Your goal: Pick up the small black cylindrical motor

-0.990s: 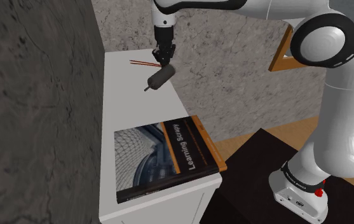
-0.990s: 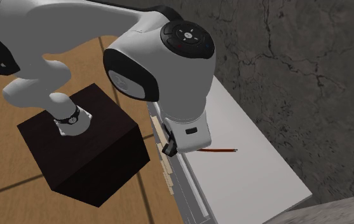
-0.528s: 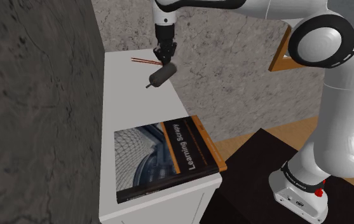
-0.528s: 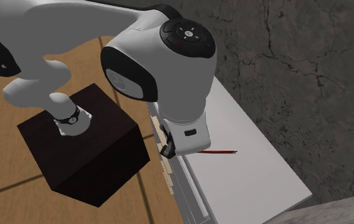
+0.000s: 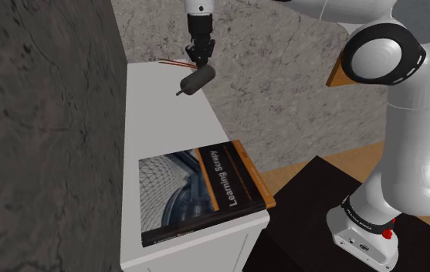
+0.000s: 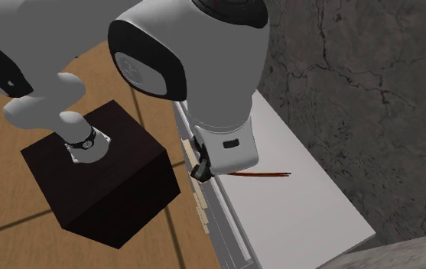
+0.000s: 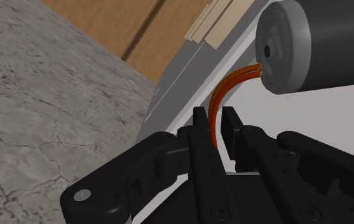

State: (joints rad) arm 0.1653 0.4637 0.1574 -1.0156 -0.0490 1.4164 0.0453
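Observation:
The motor point(image 5: 194, 79) is a dark grey cylinder with a short shaft at one end and thin red-orange wires point(image 5: 170, 64) at the other. It hangs tilted just above the back part of the white cabinet top point(image 5: 155, 124). My black gripper point(image 5: 199, 62) points down right over it. In the wrist view the gripper point(image 7: 215, 118) is shut on the curved orange wires point(image 7: 217, 102), and the motor's grey end cap point(image 7: 296, 48) sits just beyond the fingertips. The wires point(image 6: 263, 175) stick out from behind the arm in the second exterior view.
A large book point(image 5: 201, 189) lies on the near end of the cabinet top. A dark stone wall point(image 5: 43, 131) runs along the shoulder view's left side. The dark box stand point(image 5: 321, 224) sits at the lower right, and a wooden frame point(image 5: 343, 66) hangs on the grey wall behind.
The gripper has risen with the motor, which now hangs higher above the cabinet top. The wires have lifted off the surface with it.

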